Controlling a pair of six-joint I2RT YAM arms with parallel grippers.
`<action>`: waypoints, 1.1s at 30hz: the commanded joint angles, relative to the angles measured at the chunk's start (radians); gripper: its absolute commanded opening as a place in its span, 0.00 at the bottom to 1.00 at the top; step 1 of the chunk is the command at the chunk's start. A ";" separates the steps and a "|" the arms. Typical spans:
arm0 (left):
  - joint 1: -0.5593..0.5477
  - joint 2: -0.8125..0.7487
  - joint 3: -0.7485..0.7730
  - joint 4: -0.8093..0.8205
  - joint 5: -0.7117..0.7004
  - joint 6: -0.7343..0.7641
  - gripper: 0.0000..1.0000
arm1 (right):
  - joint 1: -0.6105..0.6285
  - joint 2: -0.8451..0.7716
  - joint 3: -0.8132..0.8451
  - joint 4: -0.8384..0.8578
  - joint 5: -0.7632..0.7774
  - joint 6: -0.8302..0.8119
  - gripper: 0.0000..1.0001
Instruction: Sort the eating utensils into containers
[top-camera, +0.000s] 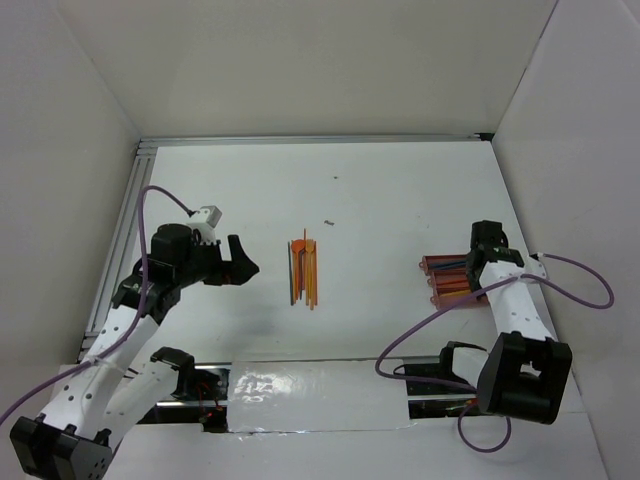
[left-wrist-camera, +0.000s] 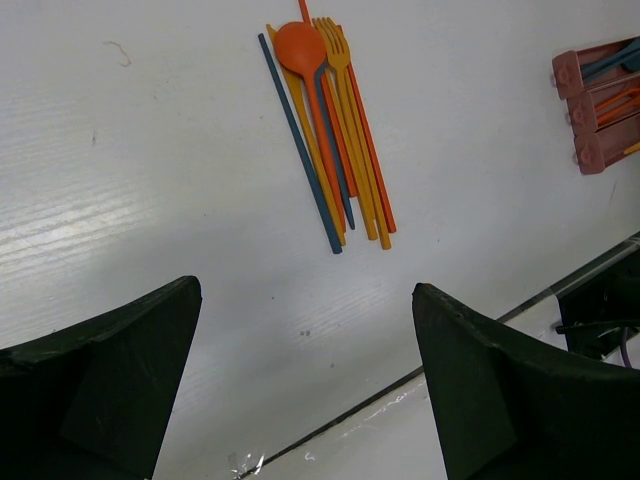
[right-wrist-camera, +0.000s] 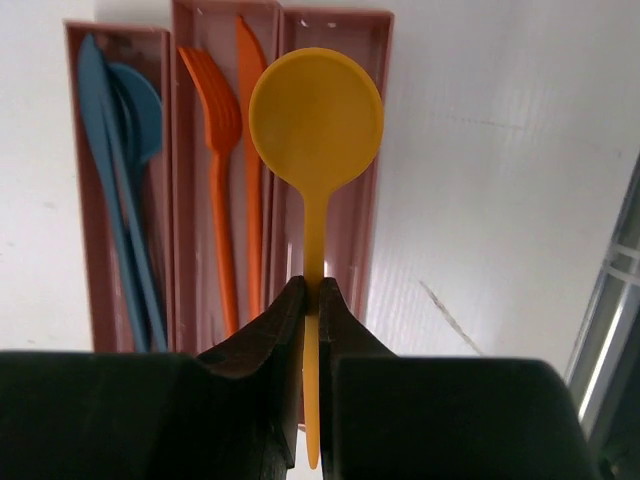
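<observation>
Yellow spoon (right-wrist-camera: 316, 120) sits pinched by its thin handle between the right fingers (right-wrist-camera: 268, 345), which press on it from both sides; its round bowl stands out at 12 o'clock from the fingertips. Straight behind it, in the right wrist view, lies the container (right-wrist-camera: 372, 200), a reddish-brown tray of three narrow troughs side by side. The bowl overlaps the trough at 3 o'clock and the wall next to it; whether it touches the tray I cannot tell. The middle trough holds an orange fork (right-wrist-camera: 218, 120) and an orange knife (right-wrist-camera: 250, 230), and the trough at 9 o'clock holds blue utensils (right-wrist-camera: 120, 170). Seen from above, this tray lies at about 3 o'clock on the white counter (top-camera: 400, 190), with the right fingers over it.

Across the room the left fingers (left-wrist-camera: 100, 390) are spread wide with nothing between them, hovering over bare counter at about 9 o'clock. Near the middle of the counter lies the loose pile of utensils (left-wrist-camera: 345, 150), bunched lengthwise and touching one another: an orange spoon (left-wrist-camera: 298, 48) on top, a yellow-orange fork (left-wrist-camera: 335, 45) just beside it, long orange and yellow sticks, and dark blue sticks (left-wrist-camera: 302, 150) among them. That pile is well apart from the tray and from the left fingers
</observation>
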 joint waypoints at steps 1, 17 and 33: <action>-0.005 0.025 0.017 0.039 0.031 0.009 1.00 | -0.031 -0.018 -0.016 0.107 0.020 -0.028 0.00; -0.006 0.025 0.008 0.051 0.020 0.028 1.00 | -0.082 0.072 -0.044 0.169 -0.004 -0.081 0.01; -0.005 0.003 0.003 0.067 0.011 0.028 1.00 | -0.062 -0.009 0.123 0.137 -0.108 -0.242 0.46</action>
